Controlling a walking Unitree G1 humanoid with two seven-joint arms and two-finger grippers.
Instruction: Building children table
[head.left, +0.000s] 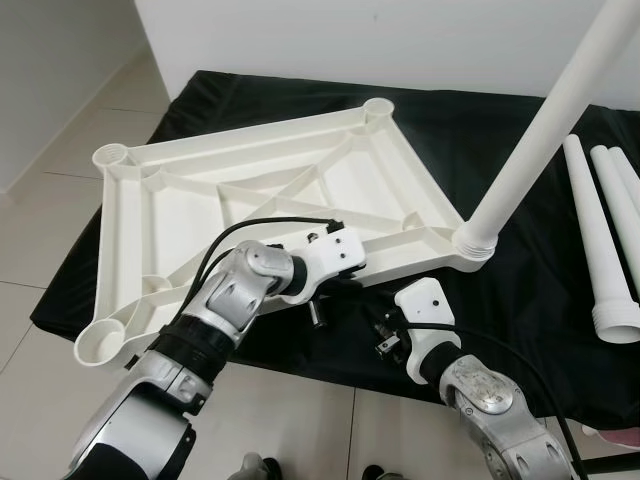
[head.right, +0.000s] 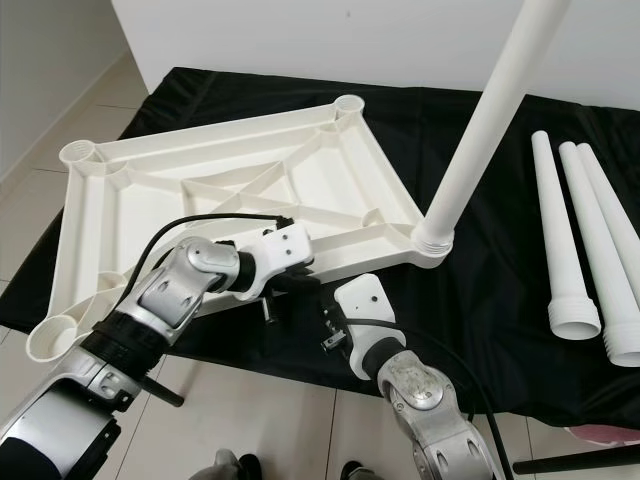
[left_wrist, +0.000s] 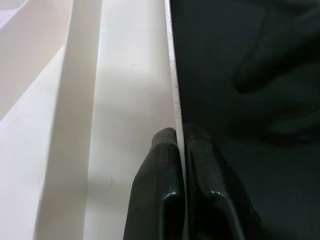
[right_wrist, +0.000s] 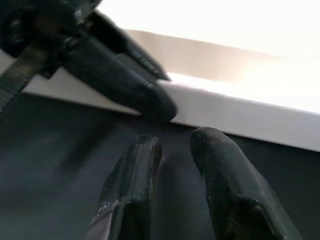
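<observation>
A white plastic table top (head.left: 190, 210) lies upside down on a black cloth (head.left: 520, 300). One white leg (head.left: 545, 125) stands upright in its near right corner socket (head.left: 472, 243). My left gripper (left_wrist: 181, 137) is shut on the thin near rim (left_wrist: 172, 75) of the table top, one finger on each side. My right gripper (right_wrist: 175, 142) hovers over the cloth just short of that rim (right_wrist: 240, 107). Its fingers are slightly apart with nothing between them. The left gripper's fingers (right_wrist: 125, 80) show close beside it.
Three loose white legs (head.left: 600, 230) lie side by side on the cloth at the right. Pale tiled floor (head.left: 50, 150) surrounds the cloth, and a white wall (head.left: 300, 30) runs behind it. Something pink (head.left: 615, 435) lies at the bottom right.
</observation>
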